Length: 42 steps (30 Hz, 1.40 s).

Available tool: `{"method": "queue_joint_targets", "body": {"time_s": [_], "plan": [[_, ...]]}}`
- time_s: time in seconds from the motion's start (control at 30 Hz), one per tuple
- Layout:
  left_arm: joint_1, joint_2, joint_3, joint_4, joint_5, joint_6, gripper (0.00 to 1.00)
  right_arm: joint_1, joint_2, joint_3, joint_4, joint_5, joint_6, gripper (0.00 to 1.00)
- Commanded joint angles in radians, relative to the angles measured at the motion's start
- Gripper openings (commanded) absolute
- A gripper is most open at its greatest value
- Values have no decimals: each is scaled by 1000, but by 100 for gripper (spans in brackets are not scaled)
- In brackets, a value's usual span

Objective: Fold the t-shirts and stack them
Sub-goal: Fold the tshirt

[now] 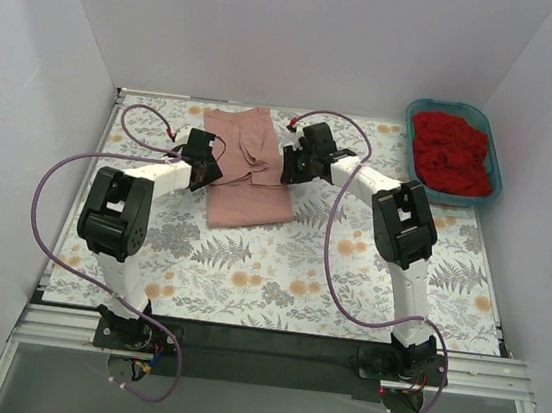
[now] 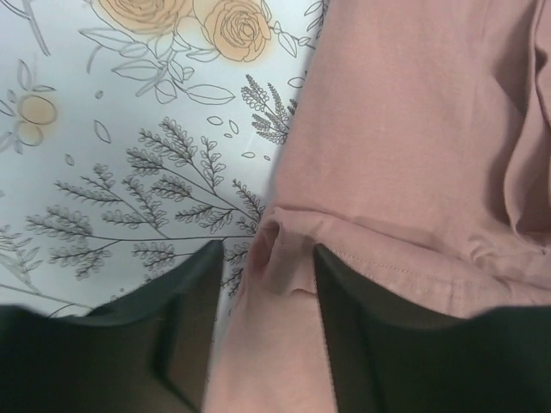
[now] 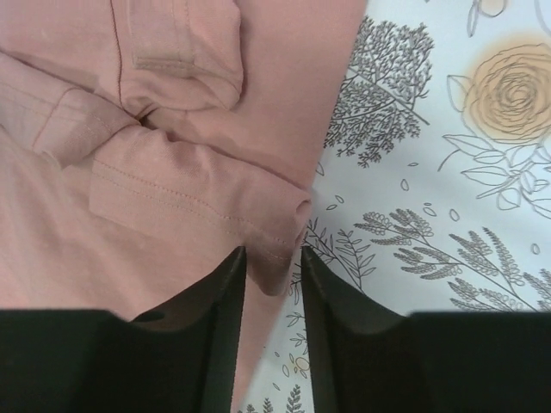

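The salmon-pink t-shirt [image 1: 248,188] lies partly folded on the floral cloth at the back middle, with its sleeves folded inward. My left gripper [image 1: 204,168] is at its left edge, and in the left wrist view the gripper [image 2: 267,262] is open around a bunched fold of the pink shirt [image 2: 413,129]. My right gripper [image 1: 290,164] is at the right edge, and in the right wrist view the gripper [image 3: 273,262] is open around the hemmed corner of the pink shirt [image 3: 172,189]. The red t-shirt [image 1: 451,153] lies crumpled in the teal tub.
The teal oval tub [image 1: 496,165] stands at the back right corner. The grey-and-orange floral cloth [image 1: 279,267] covers the table. White walls close the left, back and right sides. Purple cables loop beside both arms.
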Motion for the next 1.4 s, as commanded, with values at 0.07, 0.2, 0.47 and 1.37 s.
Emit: {"method": "queue_joint_targets", "body": {"time_s": [0.07, 0.2, 0.47, 1.37], "plan": [[-2, -186, -12, -58, -61, -30, 58, -3, -147, -34, 30, 70, 27, 42], [-73, -293, -37, -119, -87, -63, 62, 29, -218, -113, 50, 100, 44, 39], [-254, -262, -81, -112, -23, -145, 33, 77, -230, -187, 145, 32, 92, 16], [-274, -151, -224, -175, 176, -175, 9, 92, 78, 28, 326, 32, 104, 11]]}}
